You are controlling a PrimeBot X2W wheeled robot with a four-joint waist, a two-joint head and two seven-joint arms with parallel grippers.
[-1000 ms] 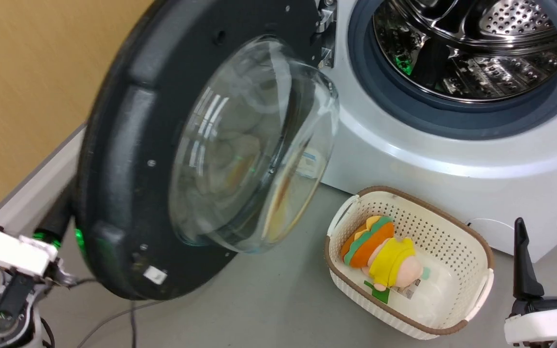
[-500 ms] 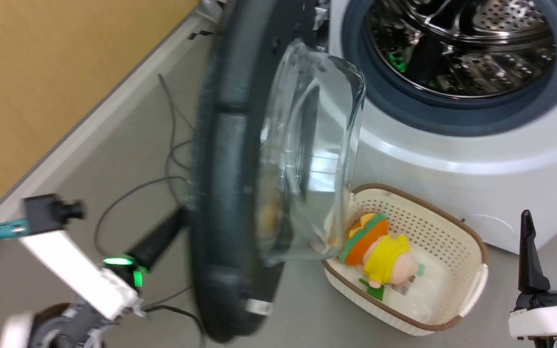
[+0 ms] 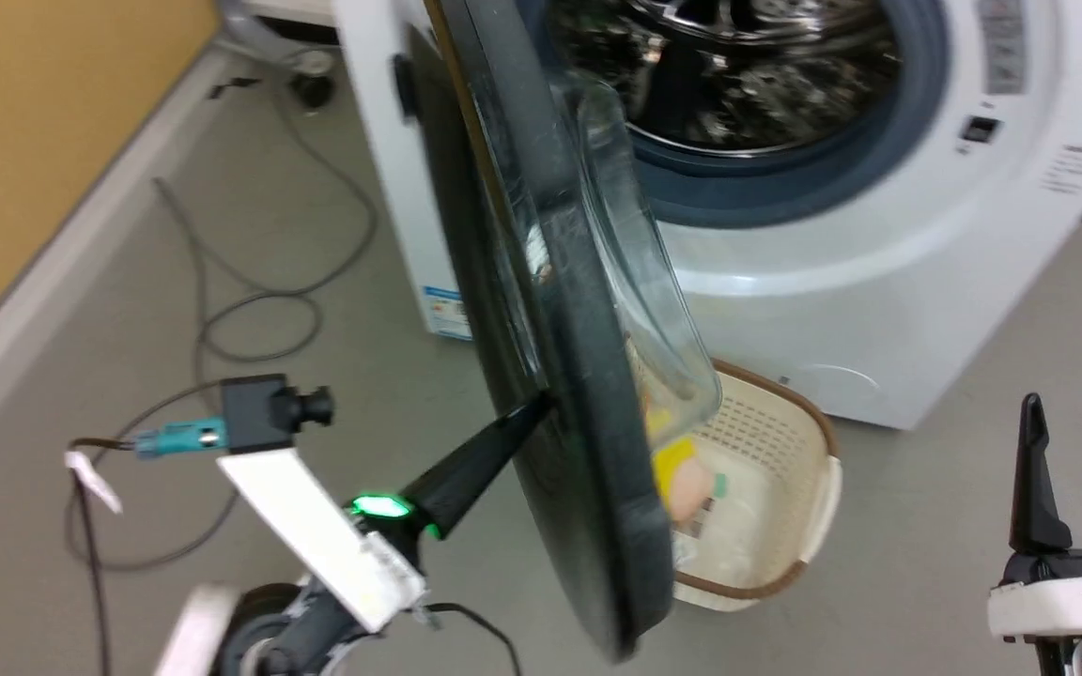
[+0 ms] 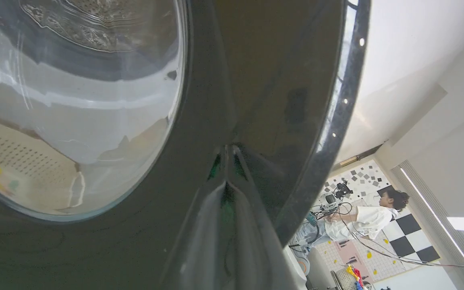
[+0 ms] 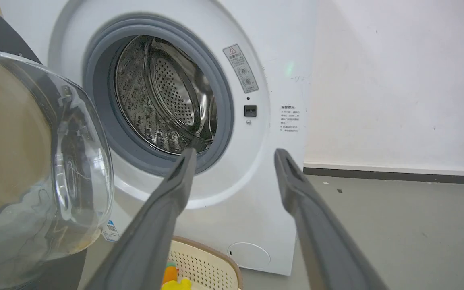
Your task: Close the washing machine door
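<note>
The washing machine door (image 3: 567,394) stands half open and nearly edge-on in the head view, its clear glass bowl (image 3: 640,272) facing the drum (image 3: 738,84). My left gripper (image 3: 537,409) is shut, its tips pressed against the door's glossy black outer face (image 4: 264,80) beside the window (image 4: 75,100); in the left wrist view the left gripper (image 4: 227,184) meets its own reflection. The white washing machine (image 3: 879,310) shows its blue-grey gasket (image 5: 107,133) and round opening. My right gripper (image 3: 1074,413) hangs open at the lower right, apart from the door, its right gripper (image 5: 235,156) fingers framing the machine's front.
A cream basket (image 3: 776,488) holding a soft toy (image 3: 682,479) sits on the floor under the swinging door. Cables (image 3: 250,319) trail on the grey floor at the left, by a wooden wall (image 3: 34,141). A person (image 4: 373,217) sits far off beyond the door's edge.
The door has swung from wide open to about half shut, with my left gripper following against its outer face. The head camera has turned right. The right gripper moved a little.
</note>
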